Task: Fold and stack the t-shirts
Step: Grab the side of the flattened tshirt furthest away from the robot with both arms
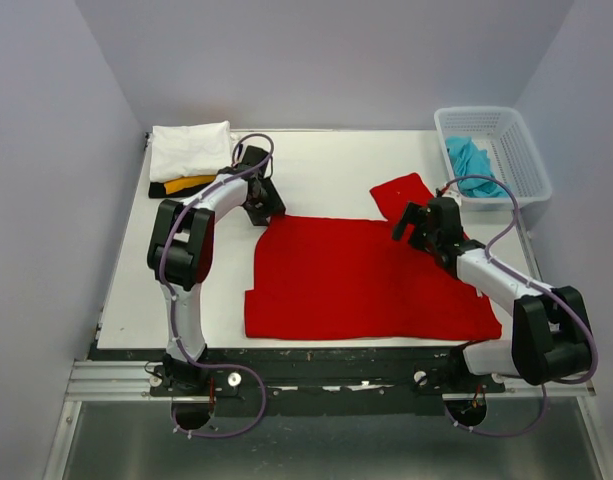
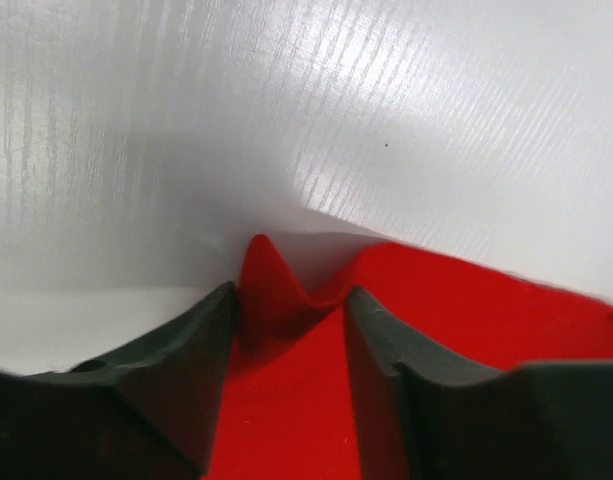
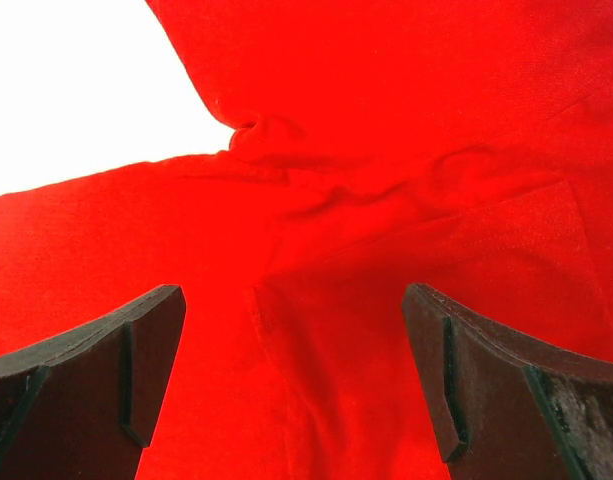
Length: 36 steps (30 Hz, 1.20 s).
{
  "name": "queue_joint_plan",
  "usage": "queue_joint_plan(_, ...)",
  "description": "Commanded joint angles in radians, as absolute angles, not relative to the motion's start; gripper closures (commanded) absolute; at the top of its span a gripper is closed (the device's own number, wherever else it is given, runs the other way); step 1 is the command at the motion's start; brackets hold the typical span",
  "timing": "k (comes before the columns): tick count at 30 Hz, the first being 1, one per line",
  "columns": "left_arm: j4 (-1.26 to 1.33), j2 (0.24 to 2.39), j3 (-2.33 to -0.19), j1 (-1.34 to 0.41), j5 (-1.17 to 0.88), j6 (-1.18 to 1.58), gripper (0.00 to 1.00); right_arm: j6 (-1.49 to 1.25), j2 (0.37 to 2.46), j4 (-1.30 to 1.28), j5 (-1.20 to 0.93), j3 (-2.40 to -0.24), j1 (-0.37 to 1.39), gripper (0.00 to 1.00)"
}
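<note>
The red t-shirt (image 1: 366, 280) lies spread on the table (image 1: 326, 165). Left gripper (image 2: 291, 300): fingers apparently pinching its far corner. Right gripper (image 3: 291, 300): fingers spread above the sleeve seam; it should bite deep before lifting.

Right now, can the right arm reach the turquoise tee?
Probably yes: the turquoise tee lies in the open-topped basket beside the right claw, which is open and empty over the red tee; nothing between.

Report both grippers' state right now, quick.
Left gripper: jaws half apart, straddling a pinched-up edge of the red t-shirt; firm grip cannot be told.
Right gripper: open over the red t-shirt, holding nothing.
</note>
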State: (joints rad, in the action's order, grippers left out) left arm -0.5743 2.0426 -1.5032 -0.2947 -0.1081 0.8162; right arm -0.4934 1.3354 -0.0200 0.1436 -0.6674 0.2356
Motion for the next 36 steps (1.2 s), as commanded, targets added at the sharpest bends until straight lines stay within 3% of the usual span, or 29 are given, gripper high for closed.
queue_joint_plan(1,-0.595,2.071,-1.542,-0.293,-0.063,0.802,0.63,-0.474,1.359,-0.022,0.142,-0.686,0.231,0.0)
queue_joint_plan(3,-0.597,2.08,-1.555,-0.293,-0.07,0.781,0.8,-0.474,1.362,-0.023,0.148,-0.694,0.231,0.0)
queue_joint_plan(5,-0.607,2.083,-1.562,-0.293,-0.075,0.778,0.9,-0.472,1.365,-0.025,0.153,-0.699,0.231,0.0)
queue_joint_plan(9,-0.606,2.087,-1.567,-0.293,-0.08,0.763,0.9,-0.447,1.388,-0.032,0.151,-0.734,0.231,0.0)
queue_joint_plan(12,-0.613,2.092,-1.58,-0.293,-0.08,0.748,1.0,-0.446,1.423,-0.058,0.205,-0.802,0.231,0.0)
queue_joint_plan(16,-0.612,2.093,-1.58,-0.293,-0.093,0.716,1.0,-0.457,1.559,-0.117,0.291,-0.983,0.232,0.0)
queue_joint_plan(27,-0.646,2.097,-1.606,-0.3,-0.075,0.676,1.0,-0.456,2.223,-0.406,0.54,-1.791,0.222,0.0)
queue_joint_plan(31,-0.653,2.101,-1.616,-0.301,-0.073,0.666,1.0,-0.441,2.386,-0.46,0.543,-1.978,0.214,0.01)
queue_joint_plan(36,-0.687,2.09,-1.626,-0.304,-0.011,0.661,1.0,-0.423,2.46,-0.487,0.582,-2.047,0.211,0.04)
